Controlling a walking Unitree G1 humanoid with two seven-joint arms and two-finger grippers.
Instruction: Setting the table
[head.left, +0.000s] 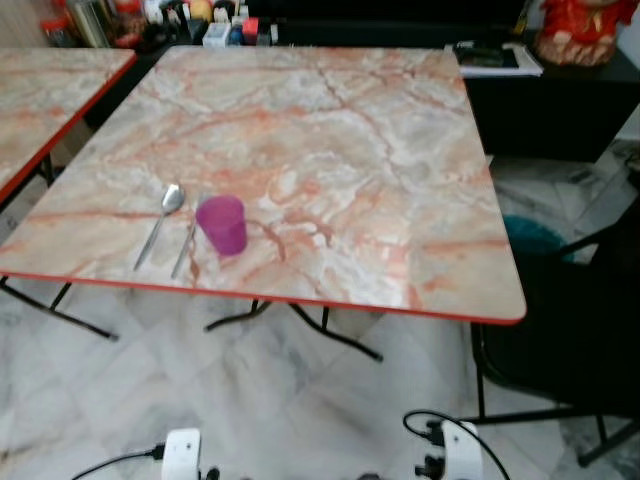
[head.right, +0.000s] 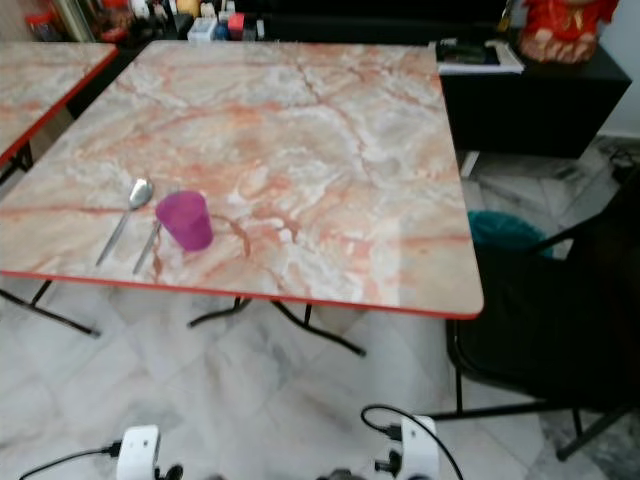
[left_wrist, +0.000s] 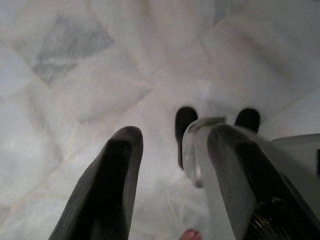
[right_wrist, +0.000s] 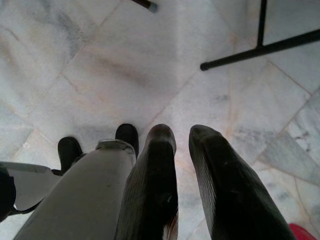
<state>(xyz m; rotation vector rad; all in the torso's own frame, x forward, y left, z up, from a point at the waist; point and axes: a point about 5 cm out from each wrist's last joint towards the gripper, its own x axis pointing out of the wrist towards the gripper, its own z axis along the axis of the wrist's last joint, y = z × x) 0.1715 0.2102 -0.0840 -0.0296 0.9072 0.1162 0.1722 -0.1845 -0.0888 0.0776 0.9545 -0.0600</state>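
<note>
A purple cup stands upright near the front left edge of the marble-patterned table. Just left of the cup lie a metal spoon and a second slim utensil, side by side. Both arms hang low in front of the table, over the tiled floor. My left gripper is open with nothing between its fingers. My right gripper has its fingers close together and holds nothing. Each gripper's fingertips show in the other's wrist view.
A second marble table stands at the left. A black chair sits at the table's right front corner, with a teal object behind it. A black cabinet with a red figure is at back right. Bottles line the far edge.
</note>
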